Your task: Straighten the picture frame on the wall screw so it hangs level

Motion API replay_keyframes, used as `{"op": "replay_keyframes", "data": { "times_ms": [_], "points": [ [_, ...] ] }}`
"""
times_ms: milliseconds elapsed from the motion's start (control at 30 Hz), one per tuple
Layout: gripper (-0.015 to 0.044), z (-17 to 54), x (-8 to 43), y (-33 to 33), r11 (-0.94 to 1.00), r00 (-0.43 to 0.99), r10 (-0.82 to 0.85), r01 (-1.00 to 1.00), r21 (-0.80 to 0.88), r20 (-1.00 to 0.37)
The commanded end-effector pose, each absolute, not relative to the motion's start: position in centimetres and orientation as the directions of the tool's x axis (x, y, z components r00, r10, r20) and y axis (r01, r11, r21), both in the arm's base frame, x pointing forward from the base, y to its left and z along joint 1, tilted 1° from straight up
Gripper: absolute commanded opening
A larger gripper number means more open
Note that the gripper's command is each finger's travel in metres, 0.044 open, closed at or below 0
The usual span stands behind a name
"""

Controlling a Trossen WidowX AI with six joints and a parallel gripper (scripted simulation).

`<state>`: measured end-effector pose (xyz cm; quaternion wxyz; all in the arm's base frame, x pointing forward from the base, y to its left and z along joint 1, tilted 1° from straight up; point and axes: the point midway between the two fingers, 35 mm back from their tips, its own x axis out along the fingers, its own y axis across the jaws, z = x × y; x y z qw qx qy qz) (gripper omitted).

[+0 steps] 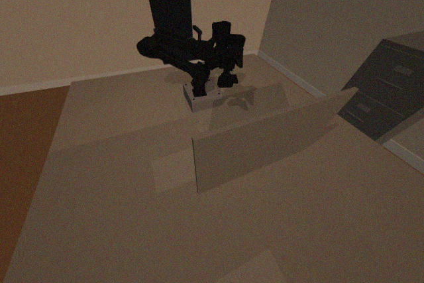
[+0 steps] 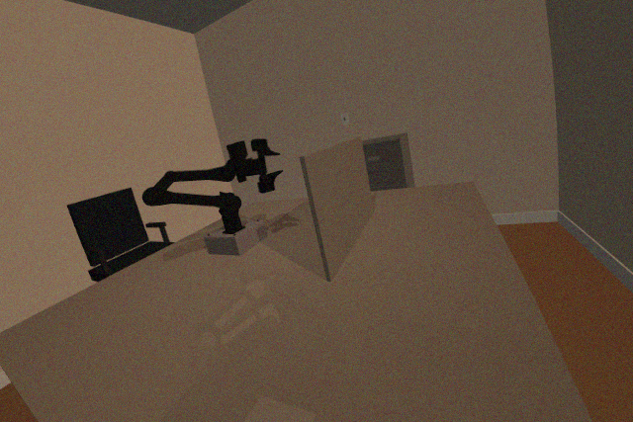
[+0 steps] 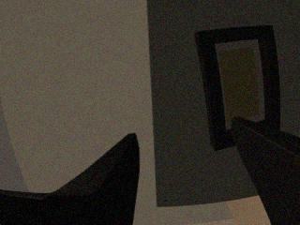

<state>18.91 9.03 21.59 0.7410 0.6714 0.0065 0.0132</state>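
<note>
The picture frame point(image 3: 213, 89), black with a pale mat and a brownish-yellow picture, hangs on the dark face of the upright panel point(image 1: 260, 142) point(image 2: 337, 177) point(image 3: 175, 94). In the wrist view its top right corner is higher than its top left, and its left side leans more than the panel's edge. The top and exterior views see the panel's back or edge, so the frame is hidden there. My gripper point(image 1: 238, 71) point(image 2: 280, 162) point(image 3: 186, 133) is open and empty, in front of the panel and apart from it. Its right finger covers the frame's lower right part in the wrist view. The screw is hidden.
The arm's base point(image 1: 204, 103) point(image 2: 223, 244) stands on the table point(image 1: 112, 225) point(image 2: 434, 315), on the panel's framed side. A black chair point(image 1: 171, 12) point(image 2: 110, 225) is behind the arm. A dark cabinet point(image 1: 383, 84) point(image 2: 384, 164) stands beyond the table.
</note>
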Motion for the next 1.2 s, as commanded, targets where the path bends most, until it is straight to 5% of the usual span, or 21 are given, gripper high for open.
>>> {"op": "replay_keyframes", "data": {
  "times_ms": [0,1167],
  "points": [
    [0.026,19.39,17.24,10.23,0.138,0.992,0.124,-0.016,0.99,-0.002],
    [0.026,18.98,16.9,10.48,0.143,0.989,0.145,-0.018,0.99,-0.003]
  ]
}}
